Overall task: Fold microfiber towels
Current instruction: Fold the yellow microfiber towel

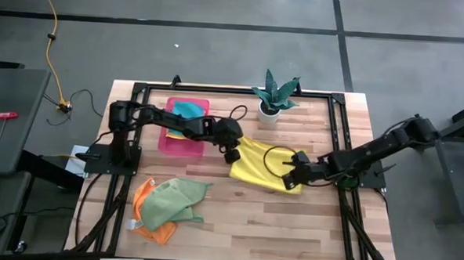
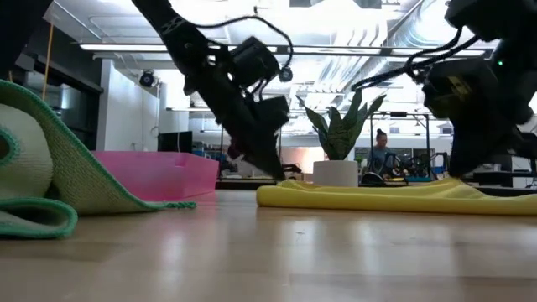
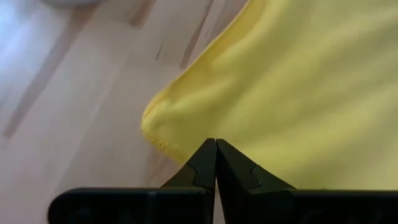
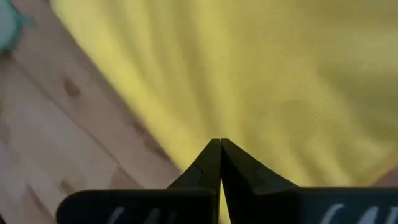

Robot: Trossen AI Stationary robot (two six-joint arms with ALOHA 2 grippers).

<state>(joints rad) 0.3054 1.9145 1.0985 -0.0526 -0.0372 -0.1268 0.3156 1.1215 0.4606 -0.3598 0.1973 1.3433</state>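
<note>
We see the yellow towel (image 1: 263,166) lying mid-bench, long axis slanting toward the front right corner; left gripper (image 1: 232,155) and right gripper (image 1: 288,180), jaws pressed together, hover over its opposite ends.

The high view looks straight down on the whole table (image 1: 236,216); the low view looks level across it. Both wrist views sit close above the yellow towel (image 1: 260,164).

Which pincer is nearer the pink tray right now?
Left. The left pincer sits just beside the pink tray, at the yellow towel's near edge. The right pincer is at the towel's far side.
</note>
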